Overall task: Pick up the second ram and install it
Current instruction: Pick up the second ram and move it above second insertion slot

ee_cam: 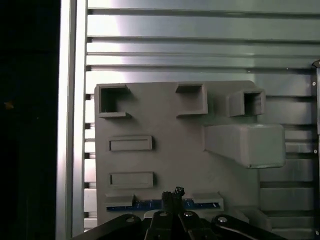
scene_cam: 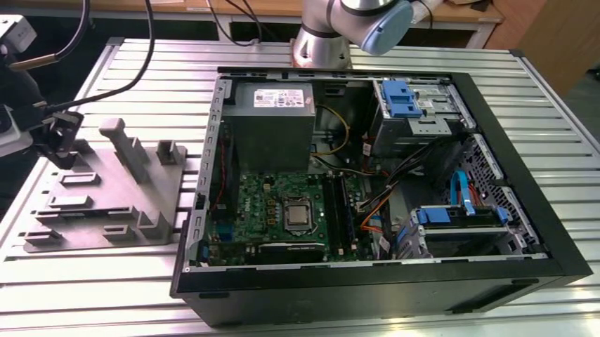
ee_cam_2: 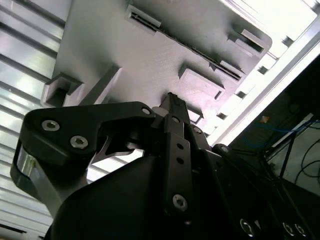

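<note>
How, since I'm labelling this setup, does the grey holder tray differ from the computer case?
The grey holder tray is pale and low, with raised blocks; the computer case is black and deep. The tray carries the second ram in a slot; the case holds a green motherboard. Both lie on the slatted table.
</note>
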Tool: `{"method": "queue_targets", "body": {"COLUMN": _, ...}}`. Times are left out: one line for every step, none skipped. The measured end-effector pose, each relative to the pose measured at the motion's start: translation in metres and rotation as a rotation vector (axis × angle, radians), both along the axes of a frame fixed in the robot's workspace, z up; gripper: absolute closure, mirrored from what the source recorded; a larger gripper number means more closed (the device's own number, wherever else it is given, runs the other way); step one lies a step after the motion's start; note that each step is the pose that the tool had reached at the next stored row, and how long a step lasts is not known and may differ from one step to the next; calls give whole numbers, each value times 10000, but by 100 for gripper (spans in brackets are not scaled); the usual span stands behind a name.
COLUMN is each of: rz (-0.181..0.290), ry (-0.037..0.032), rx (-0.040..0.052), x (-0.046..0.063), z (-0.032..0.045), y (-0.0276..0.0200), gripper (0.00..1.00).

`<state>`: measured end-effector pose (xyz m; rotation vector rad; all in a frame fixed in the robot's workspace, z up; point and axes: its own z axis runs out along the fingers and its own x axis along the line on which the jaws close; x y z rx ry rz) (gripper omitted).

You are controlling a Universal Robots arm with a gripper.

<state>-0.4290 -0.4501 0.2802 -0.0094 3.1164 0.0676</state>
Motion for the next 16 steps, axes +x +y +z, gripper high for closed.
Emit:
{"method": "queue_targets", "body": {"rz": 180, "ry": 0, "rx": 0, "x": 0, "z": -1, "y": 0, "gripper": 90}}
{"method": "queue_targets", "body": {"rz": 359, "ry": 0, "rx": 0, "x": 0, "z": -1, "y": 0, "gripper": 90}}
{"method": "queue_targets", "body": {"rz": 540, "ry": 0, "rx": 0, "x": 0, "z": -2, "y": 0, "gripper": 90}}
{"method": "queue_targets", "body": {"rz": 718, "ry": 1, "rx": 0, "x": 0, "z": -3, "y": 0, "gripper": 90}}
{"method": "queue_targets", "body": {"rz": 916, "ry": 0, "rx": 0, "x": 0, "z": -4, "y": 0, "gripper": 90}}
{"method": "queue_targets", "body": {"rz": 1095, "ry": 0, "rx": 0, "x": 0, "z": -5, "y": 0, "gripper": 90}}
{"method": "queue_targets", "body": {"rz": 1275, "ry": 0, "rx": 0, "x": 0, "z": -6, "y": 0, "gripper": 90}}
{"method": "queue_targets", "body": {"rz": 1456, "ry": 0, "rx": 0, "x": 0, "z": -7, "y": 0, "gripper": 90}}
{"method": "queue_targets", "body": {"rz": 1634, "ry": 0, "rx": 0, "x": 0, "z": -8, "y": 0, "gripper": 90}}
{"method": "queue_targets", "body": {"rz": 1816, "ry": 0, "rx": 0, "x": 0, "z": -9, "y": 0, "gripper": 90}}
{"method": "queue_targets", "body": {"rz": 1994, "ry": 0, "rx": 0, "x": 0, "z": -10, "y": 0, "gripper": 90}}
{"method": "queue_targets", "body": {"rz": 2185, "ry": 0, "rx": 0, "x": 0, "z": -12, "y": 0, "gripper": 90}}
{"method": "queue_targets", "body": {"rz": 2365, "ry": 0, "rx": 0, "x": 0, "z": -13, "y": 0, "gripper": 90}}
{"method": "queue_targets", "body": {"rz": 2545, "ry": -1, "rx": 0, "x": 0, "z": -14, "y": 0, "gripper": 90}}
{"method": "queue_targets", "body": {"rz": 2725, "ry": 0, "rx": 0, "x": 0, "z": -15, "y": 0, "gripper": 90}}
{"method": "queue_targets", "body": {"rz": 2904, "ry": 1, "rx": 0, "x": 0, "z": -16, "y": 0, "gripper": 90}}
